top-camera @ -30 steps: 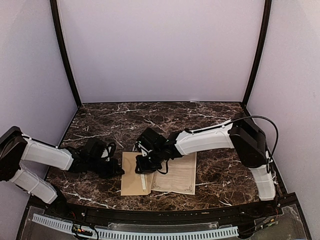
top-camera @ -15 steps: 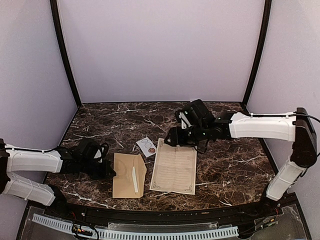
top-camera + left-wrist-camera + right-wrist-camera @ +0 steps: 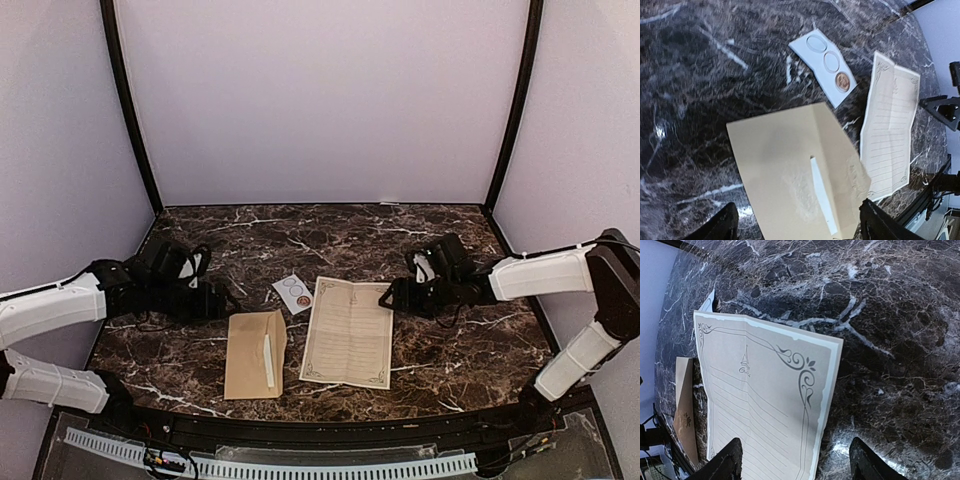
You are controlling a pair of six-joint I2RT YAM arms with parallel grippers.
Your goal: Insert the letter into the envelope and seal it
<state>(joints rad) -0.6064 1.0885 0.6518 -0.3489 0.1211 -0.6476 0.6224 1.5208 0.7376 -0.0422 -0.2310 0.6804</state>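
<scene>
From above, the envelope [image 3: 250, 352] lies flat on the dark marbled bench [image 3: 330, 240], near the front edge, with its thin white strip [image 3: 268, 360] facing up. The letter [image 3: 349, 332] lies unfolded just to the right of the envelope with a narrow gap of bench between them, so it is not inside. A small white sticker card [image 3: 293, 293] sits just behind the envelope's far right corner. The left fingers [image 3: 222, 297] hover behind the envelope's far left corner, apart from it. The right fingers [image 3: 385, 295] hang well to the right of the envelope, beside the letter's far right corner. Neither pair holds anything.

In the left wrist view, the two dark fingertips stand spread wide at the bottom corners, with nothing pinched between them. The envelope [image 3: 785, 170] fills the space below them, its flap creased open and the strip [image 3: 822, 195] slanting across it. Beyond the envelope lies the sticker card [image 3: 824, 65], showing two empty rings and one brown round seal. The letter [image 3: 890, 125] is to the envelope's right, lined and ornamented at its corners.

In the right wrist view, the fingertips are likewise spread apart and empty above the letter [image 3: 760, 400]. Its scrollwork border and centre fold are clear. An edge of the envelope [image 3: 685, 405] shows past the letter's far side.
</scene>
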